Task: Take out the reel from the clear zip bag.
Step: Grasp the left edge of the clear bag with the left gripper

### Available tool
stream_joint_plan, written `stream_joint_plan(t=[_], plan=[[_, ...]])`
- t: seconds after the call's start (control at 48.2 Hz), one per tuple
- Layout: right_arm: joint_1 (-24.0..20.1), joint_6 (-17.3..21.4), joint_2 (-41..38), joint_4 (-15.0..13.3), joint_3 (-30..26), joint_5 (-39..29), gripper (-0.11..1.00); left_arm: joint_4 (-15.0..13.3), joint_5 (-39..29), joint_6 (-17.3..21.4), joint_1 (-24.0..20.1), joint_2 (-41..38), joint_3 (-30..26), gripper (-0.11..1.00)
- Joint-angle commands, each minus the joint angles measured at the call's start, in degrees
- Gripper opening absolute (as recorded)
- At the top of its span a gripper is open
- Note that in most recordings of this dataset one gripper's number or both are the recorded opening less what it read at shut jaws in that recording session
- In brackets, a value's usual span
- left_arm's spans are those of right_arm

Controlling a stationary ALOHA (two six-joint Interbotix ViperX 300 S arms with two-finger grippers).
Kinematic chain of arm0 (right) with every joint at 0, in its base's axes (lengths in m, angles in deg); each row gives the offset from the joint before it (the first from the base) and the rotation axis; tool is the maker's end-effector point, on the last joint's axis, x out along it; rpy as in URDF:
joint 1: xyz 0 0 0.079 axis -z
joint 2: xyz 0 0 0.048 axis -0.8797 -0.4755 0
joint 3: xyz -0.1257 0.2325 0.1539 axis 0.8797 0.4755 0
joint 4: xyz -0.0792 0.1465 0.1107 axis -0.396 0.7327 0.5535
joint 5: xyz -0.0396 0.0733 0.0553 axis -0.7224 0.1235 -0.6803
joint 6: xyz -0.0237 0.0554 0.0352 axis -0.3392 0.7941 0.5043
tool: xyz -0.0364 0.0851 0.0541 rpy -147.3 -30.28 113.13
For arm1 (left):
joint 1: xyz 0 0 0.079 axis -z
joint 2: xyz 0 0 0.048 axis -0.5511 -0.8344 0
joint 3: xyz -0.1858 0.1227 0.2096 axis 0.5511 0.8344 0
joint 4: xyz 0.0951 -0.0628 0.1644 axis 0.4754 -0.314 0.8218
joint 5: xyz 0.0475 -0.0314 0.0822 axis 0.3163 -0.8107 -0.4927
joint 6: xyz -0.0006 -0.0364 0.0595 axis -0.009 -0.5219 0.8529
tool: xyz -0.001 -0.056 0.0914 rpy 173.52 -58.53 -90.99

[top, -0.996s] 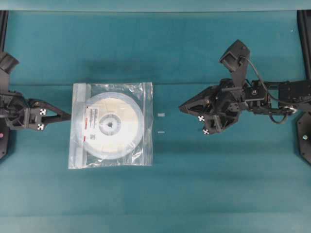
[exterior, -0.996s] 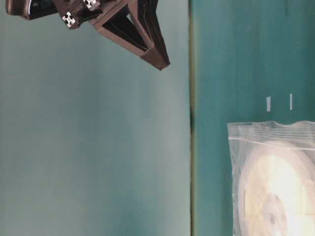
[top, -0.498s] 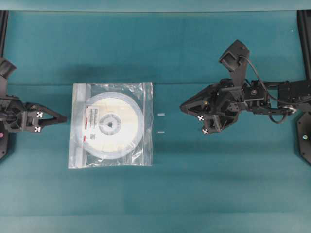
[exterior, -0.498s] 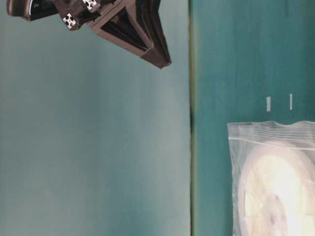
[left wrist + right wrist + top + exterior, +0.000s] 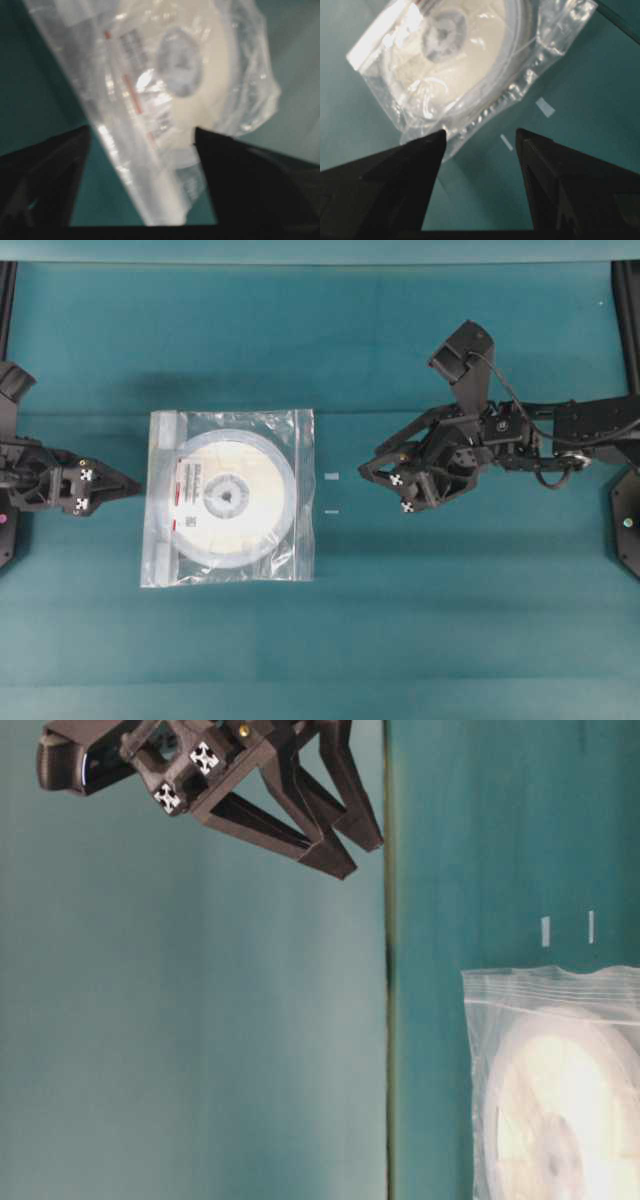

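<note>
The clear zip bag (image 5: 303,545) lies flat on the teal table, left of centre, with its zip strip on its right edge and white tape patches on its left edge. The reel (image 5: 228,495) is inside it, label facing up. My left gripper (image 5: 135,483) is open just left of the bag's taped edge, apart from it. In the left wrist view (image 5: 142,132) the bag (image 5: 125,165) and reel (image 5: 200,75) fill the space ahead of the fingers. My right gripper (image 5: 367,470) is open and empty, raised to the right of the bag. It also shows in the table-level view (image 5: 360,857). Its wrist view (image 5: 480,132) shows the bag (image 5: 525,80) ahead.
Two small white tape marks (image 5: 332,477) (image 5: 332,511) lie on the table between the bag and my right gripper. The table edge (image 5: 388,1020) shows in the table-level view. Black frame posts (image 5: 625,300) stand at the far corners.
My right gripper has moved only slightly. My left gripper drew back slightly from the bag's taped edge. The bag has not moved.
</note>
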Motion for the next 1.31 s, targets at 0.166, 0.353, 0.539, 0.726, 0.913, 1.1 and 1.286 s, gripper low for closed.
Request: stream_joint_plan(t=[0.166, 0.353, 0.539, 0.726, 0.913, 1.1, 1.286], plan=[[0.79, 0.53, 0.18, 0.09, -0.97, 0.70, 0.76, 0.18, 4.75, -0.26, -0.35, -4.04, 1.41, 0.87], [1.14, 0.53, 0.09, 0.09, -0.97, 0.88, 0.76, 0.09, 10.99, -0.44, -0.35, -10.11, 2.11, 0.87], [1.23, 0.53, 0.09, 0.09, -0.97, 0.88, 0.76, 0.09, 17.31, -0.44, -0.35, -18.90, 0.26, 0.87], [1.14, 0.62, 0.18, 0.09, -0.88, 0.88, 0.76, 0.09, 21.80, -0.53, -0.26, -23.99, -0.70, 0.87], [1.14, 0.53, 0.26, 0.09, -0.79, 0.97, 0.76, 0.09, 22.24, -0.62, -0.26, -24.26, -0.70, 0.86], [1.14, 0.44, 0.26, 0.09, -0.70, 0.97, 0.76, 0.09, 22.15, -0.53, -0.26, -25.05, -2.46, 0.83], [1.23, 0.53, 0.35, 0.09, -0.70, 0.97, 0.76, 0.09, 22.15, -0.53, -0.26, -26.63, -3.25, 0.73]])
